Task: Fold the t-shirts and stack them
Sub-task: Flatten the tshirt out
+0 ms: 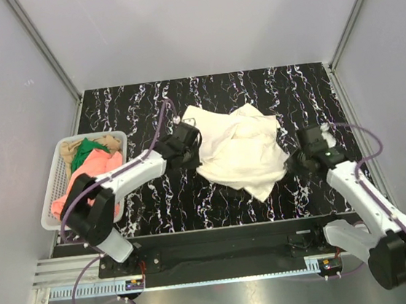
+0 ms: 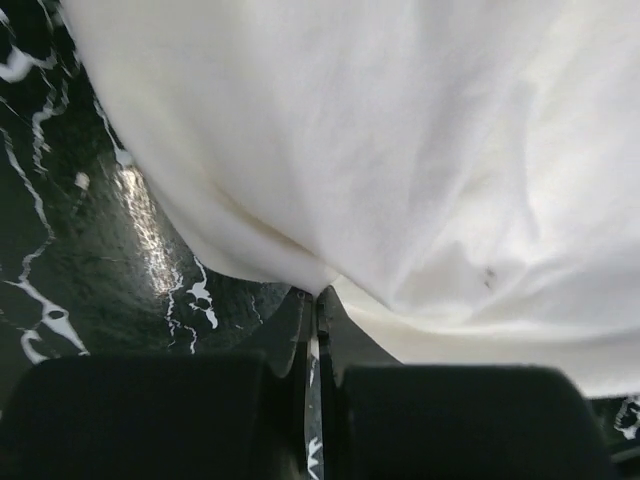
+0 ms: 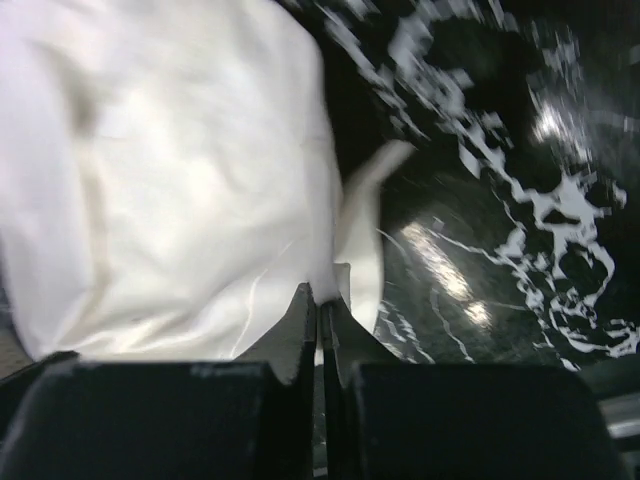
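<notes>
- Cream-white t-shirt (image 1: pixel 236 152) lies crumpled in a loose heap at the middle of the bench (image 1: pixel 164 200), between the two arms. One corner points toward the near edge, and a flap reaches up toward the far left.
- A salmon-pink shirt (image 1: pixel 91 172), a green shirt (image 1: pixel 82 152) and a tan shirt (image 1: pixel 110 142) are bundled together in a white mesh basket (image 1: pixel 54 180) at the bench's left edge, well apart from the cream heap.
- The bench top is glossy black with white marble veins, and light glints off it in both wrist views.
- Plain pale walls (image 1: pixel 195 21) close the space at the far side and on both flanks, with metal posts in the far corners. A metal rail (image 1: pixel 224 271) runs along the near edge, where the arm bases sit.
- Bare bench shows in a wide band between the heap and the near edge, and in another between the heap and the far wall. The strip between the right arm and the right edge is narrower.
- The left pincer (image 1: pixel 186 145) is at the shirt's left border. In its wrist view the fingers are pressed together with the hem pinched at their tips.
- The right pincer (image 1: pixel 293 161) is at the shirt's right border. Its fingers are likewise closed tight on a fold of the cloth edge, just above the bench.
</notes>
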